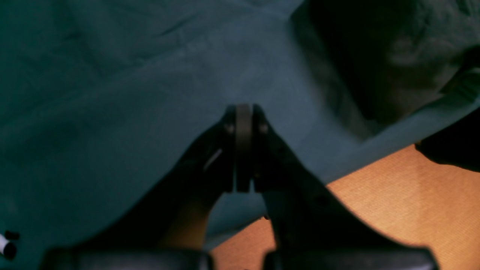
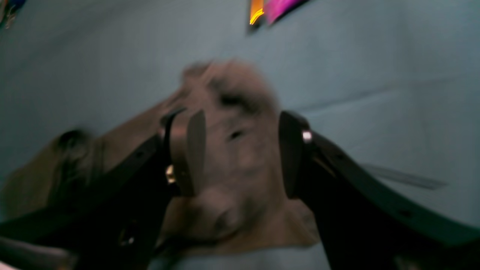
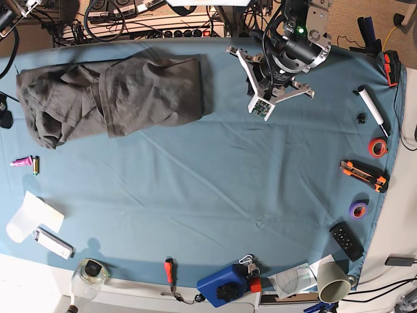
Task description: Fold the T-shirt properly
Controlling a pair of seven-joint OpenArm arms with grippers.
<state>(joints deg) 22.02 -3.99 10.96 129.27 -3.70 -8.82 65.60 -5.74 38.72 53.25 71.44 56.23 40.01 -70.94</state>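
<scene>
The dark grey T-shirt (image 3: 111, 94) lies bunched and partly folded at the table's far left on the teal cloth (image 3: 215, 182). In the right wrist view my right gripper (image 2: 243, 116) stands open well above the blurred T-shirt (image 2: 240, 157), whose fabric shows between the spread fingers (image 2: 290, 150). My left gripper (image 1: 243, 112) is shut with nothing in it, over bare cloth near the table's back edge. Dark fabric of the T-shirt (image 1: 375, 56) shows ahead of it to the upper right. The left arm (image 3: 287, 52) stands right of the shirt.
A pink marker (image 3: 23, 161) and white paper (image 3: 29, 215) lie below the shirt. A white pen (image 3: 371, 104), tape rolls (image 3: 376, 147), orange cutter (image 3: 363, 175) and remote (image 3: 345, 240) line the right edge. A jar (image 3: 91, 274), screwdriver (image 3: 169, 270), blue device (image 3: 228, 287) and cup (image 3: 332, 280) sit along the front.
</scene>
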